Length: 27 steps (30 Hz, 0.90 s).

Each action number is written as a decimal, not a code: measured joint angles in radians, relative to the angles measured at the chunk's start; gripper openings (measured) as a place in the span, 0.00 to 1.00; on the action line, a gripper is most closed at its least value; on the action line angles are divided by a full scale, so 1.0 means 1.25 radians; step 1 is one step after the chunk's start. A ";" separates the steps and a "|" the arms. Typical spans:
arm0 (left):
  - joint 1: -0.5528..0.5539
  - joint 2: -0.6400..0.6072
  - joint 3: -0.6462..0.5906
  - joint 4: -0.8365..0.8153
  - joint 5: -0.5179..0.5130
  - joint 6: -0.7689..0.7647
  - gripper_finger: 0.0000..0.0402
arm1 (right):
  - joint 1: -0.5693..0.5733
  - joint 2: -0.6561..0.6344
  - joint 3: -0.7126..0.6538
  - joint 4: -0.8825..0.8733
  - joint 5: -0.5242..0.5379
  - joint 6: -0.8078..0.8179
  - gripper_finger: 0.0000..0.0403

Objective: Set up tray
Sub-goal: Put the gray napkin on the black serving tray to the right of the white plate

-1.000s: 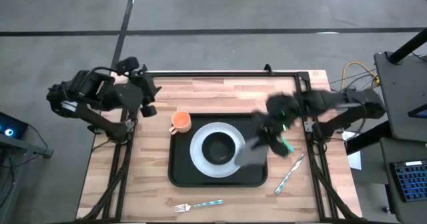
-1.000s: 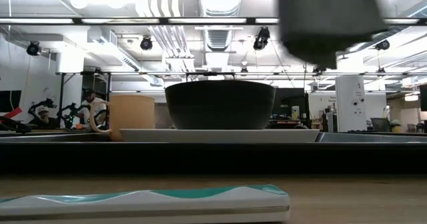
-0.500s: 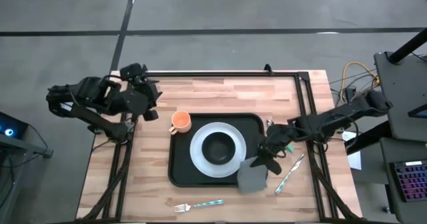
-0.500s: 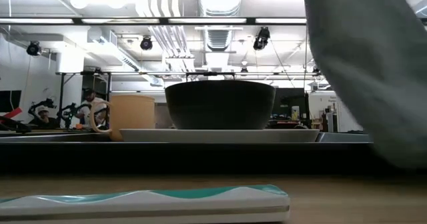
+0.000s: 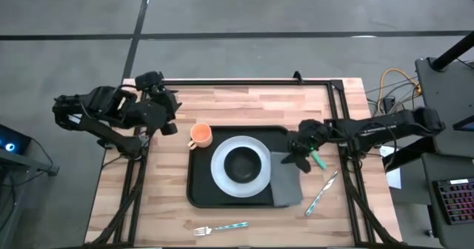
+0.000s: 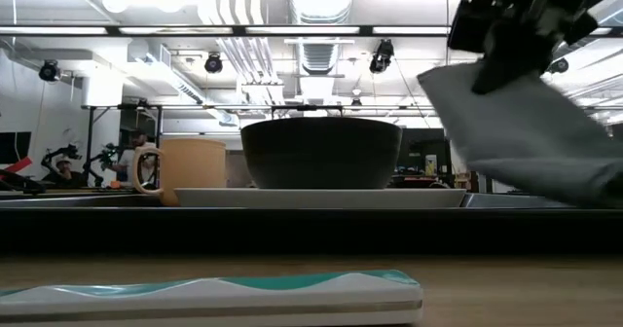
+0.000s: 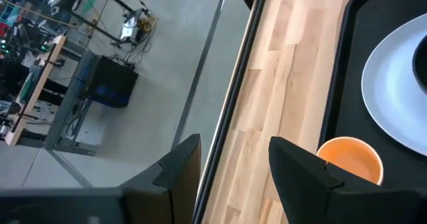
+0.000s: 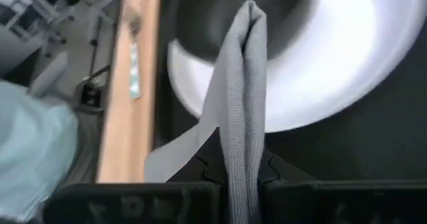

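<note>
The black tray lies mid-table and holds a white plate with a dark bowl and an orange mug. My right gripper is over the tray's right side, shut on a grey folded napkin. The napkin stretches from the gripper toward the near edge, and its near end lies at the tray's right rim. In the low view the napkin slants down from the gripper. My left gripper is open and empty at the table's far left. My right gripper pinches the napkin's far end between its two fingers, on a fold of several layers. The fingers come from the table's right, slanting down. The held end is lifted. The rest slopes down, and the near end rests on the tray.
A fork with a teal-patterned handle lies near the table's front edge. It also shows in the low view. Another utensil lies on the wood right of the tray. A teal piece shows beside my right gripper.
My right gripper carried the napkin toward the near edge, then back toward the far edge. The napkin's near end came down at the tray's right rim and stayed there, while the rest was drawn out lengthwise along the tray's right side.
</note>
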 joint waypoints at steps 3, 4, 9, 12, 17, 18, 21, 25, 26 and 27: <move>0.000 0.000 0.000 0.000 0.000 -0.018 0.39 | -0.033 0.011 -0.009 -0.031 0.000 -0.030 0.02; 0.000 0.000 0.000 0.000 0.000 -0.020 0.39 | -0.043 0.017 -0.012 -0.037 -0.001 -0.044 0.02; -0.001 0.000 -0.003 0.000 0.000 -0.020 0.39 | -0.090 0.067 -0.032 -0.053 -0.002 -0.089 0.02; -0.001 0.000 -0.003 0.000 0.000 -0.019 0.39 | -0.101 0.104 -0.032 -0.024 -0.002 -0.115 0.02; -0.001 0.000 -0.003 0.000 0.000 -0.018 0.39 | -0.130 0.164 -0.031 0.029 -0.002 -0.164 0.02; -0.001 0.000 -0.003 0.000 0.000 -0.018 0.39 | -0.139 0.177 -0.031 0.033 -0.002 -0.172 0.02; -0.001 0.000 -0.003 0.000 0.018 -0.019 0.39 | -0.161 0.216 -0.023 0.035 0.004 -0.200 0.02; -0.001 0.000 -0.003 0.000 0.026 -0.019 0.39 | -0.187 0.267 -0.002 0.034 0.046 -0.241 0.02; -0.001 0.000 -0.003 0.000 0.027 -0.019 0.39 | -0.195 0.277 0.003 0.035 0.048 -0.245 0.02; -0.001 0.000 -0.003 0.000 0.031 -0.020 0.39 | -0.199 0.284 0.007 0.031 0.042 -0.247 0.02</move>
